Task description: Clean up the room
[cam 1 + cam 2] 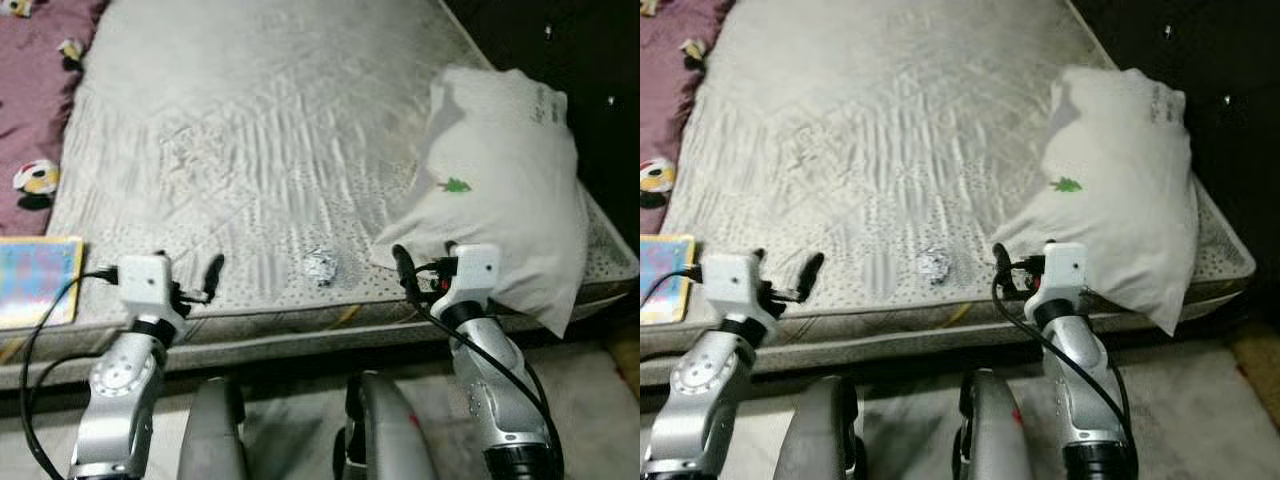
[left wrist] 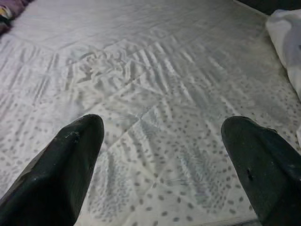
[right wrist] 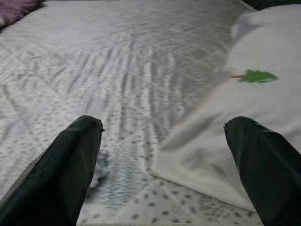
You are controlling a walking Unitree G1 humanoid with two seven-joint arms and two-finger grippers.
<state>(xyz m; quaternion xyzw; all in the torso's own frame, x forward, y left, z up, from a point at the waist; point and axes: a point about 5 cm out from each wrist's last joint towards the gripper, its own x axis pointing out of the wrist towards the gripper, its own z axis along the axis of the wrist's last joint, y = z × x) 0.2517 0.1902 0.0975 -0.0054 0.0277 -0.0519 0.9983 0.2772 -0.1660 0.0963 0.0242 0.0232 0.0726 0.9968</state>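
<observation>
A bare quilted mattress [image 1: 270,130] is spread out ahead, grey-white and dotted along its near edge, and both arms are raised over that edge. The left gripper [image 2: 162,155] is held wide apart above the dotted quilting, nothing caught between its black fingers [image 2: 61,169]. The right gripper [image 3: 164,160] is likewise spread and empty, poised just at the near corner of a white pillow [image 1: 500,190] that is laid on the mattress's right side, a small green tree print [image 3: 256,76] seen on its cover. A crumpled scrap of silvery wrapper [image 1: 320,266] is found on the mattress near the front edge, between the two grippers and closer to the right one; in the right wrist view it is partly hidden behind one finger. Off to the left, a purple blanket [image 1: 35,110] is laid beside the mattress, with cartoon figures printed on it, and a colourful square book [image 1: 35,280] is set at the near left.
</observation>
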